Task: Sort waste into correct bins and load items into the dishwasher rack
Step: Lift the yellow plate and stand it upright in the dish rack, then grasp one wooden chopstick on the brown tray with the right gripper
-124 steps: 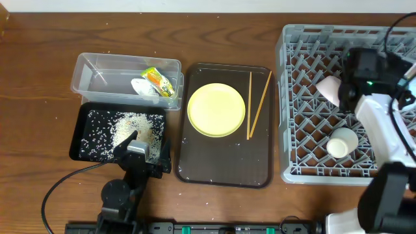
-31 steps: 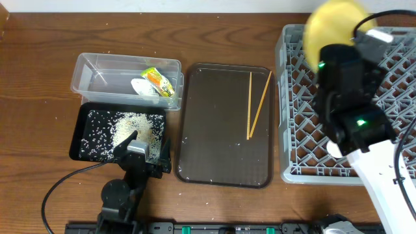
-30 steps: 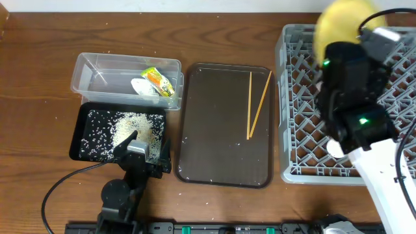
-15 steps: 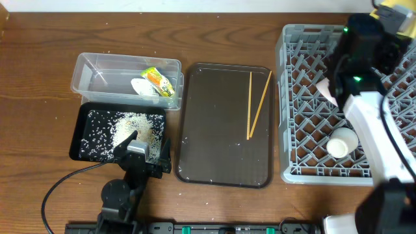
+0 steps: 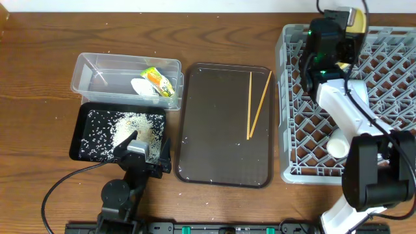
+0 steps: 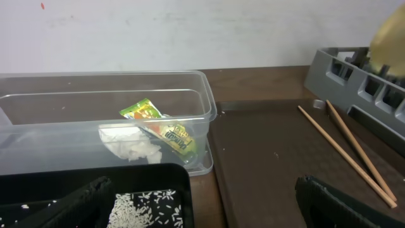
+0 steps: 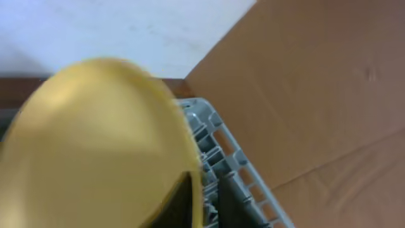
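Note:
My right gripper [image 5: 339,19] is over the far edge of the grey dishwasher rack [image 5: 390,78], shut on the rim of the pale yellow plate [image 5: 356,19]. In the right wrist view the plate [image 7: 95,139] stands on edge between my fingers [image 7: 205,193], above the rack's pegs [image 7: 218,142]. A white bowl [image 5: 339,142] lies in the rack. The chopsticks [image 5: 259,104] lie on the brown tray [image 5: 221,149]. The clear tub [image 5: 97,75] holds the wrapper [image 5: 158,79] and tissue [image 5: 142,87]. Rice [image 5: 133,127] lies in the black tray [image 5: 88,133]. My left gripper [image 5: 140,156] is open and empty. The light blue bowl is hidden.
The left wrist view shows the tub [image 6: 202,95], wrapper [image 6: 155,123], tissue [image 6: 130,147], black tray's rice [image 6: 145,206], chopsticks [image 6: 348,152] and brown tray [image 6: 272,171]. My right arm [image 5: 348,110] lies across the rack. Bare wooden table [image 5: 39,97] is at the left.
My right arm has carried the plate from above the rack's left part to its far edge, and the plate has turned more on edge. The left arm has not moved.

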{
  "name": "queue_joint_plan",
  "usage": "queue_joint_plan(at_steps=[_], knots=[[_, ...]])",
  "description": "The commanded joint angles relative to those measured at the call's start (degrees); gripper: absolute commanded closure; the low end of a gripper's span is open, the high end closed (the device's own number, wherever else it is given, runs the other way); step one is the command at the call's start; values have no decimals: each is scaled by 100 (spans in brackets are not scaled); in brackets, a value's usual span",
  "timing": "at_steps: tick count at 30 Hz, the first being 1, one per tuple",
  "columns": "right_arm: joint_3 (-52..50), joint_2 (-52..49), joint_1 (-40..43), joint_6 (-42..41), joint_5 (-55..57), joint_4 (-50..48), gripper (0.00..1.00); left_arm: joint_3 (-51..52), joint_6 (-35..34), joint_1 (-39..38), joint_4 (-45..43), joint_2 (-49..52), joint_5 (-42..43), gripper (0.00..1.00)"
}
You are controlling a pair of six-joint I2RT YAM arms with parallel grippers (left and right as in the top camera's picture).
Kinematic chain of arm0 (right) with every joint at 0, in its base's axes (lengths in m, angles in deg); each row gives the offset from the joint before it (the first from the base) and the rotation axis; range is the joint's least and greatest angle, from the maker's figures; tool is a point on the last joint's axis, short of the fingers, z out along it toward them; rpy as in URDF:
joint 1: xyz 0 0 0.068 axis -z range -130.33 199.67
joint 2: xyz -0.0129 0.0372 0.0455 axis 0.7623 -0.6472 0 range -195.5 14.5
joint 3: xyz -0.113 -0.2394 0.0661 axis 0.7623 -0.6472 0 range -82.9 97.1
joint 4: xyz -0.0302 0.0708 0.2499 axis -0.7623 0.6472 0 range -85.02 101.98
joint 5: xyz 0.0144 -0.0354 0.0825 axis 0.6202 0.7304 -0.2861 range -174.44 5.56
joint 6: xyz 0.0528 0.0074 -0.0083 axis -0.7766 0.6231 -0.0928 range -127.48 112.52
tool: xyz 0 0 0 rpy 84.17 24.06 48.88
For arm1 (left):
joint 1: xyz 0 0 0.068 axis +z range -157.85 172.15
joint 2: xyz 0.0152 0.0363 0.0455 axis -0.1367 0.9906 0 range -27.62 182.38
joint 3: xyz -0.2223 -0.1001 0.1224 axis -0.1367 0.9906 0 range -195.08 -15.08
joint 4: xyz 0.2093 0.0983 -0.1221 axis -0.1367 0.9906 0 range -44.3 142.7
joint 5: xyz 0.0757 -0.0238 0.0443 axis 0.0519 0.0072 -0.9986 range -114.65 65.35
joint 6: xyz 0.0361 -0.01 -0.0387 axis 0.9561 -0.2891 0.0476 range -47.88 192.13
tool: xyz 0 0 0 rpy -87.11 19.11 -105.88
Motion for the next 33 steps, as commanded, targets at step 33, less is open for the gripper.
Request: queue_joint_plan(at_steps=[33], knots=[[28, -286, -2002, -4843, -6367, 4811, 55, 160, 76, 28, 72, 11, 59, 6]])
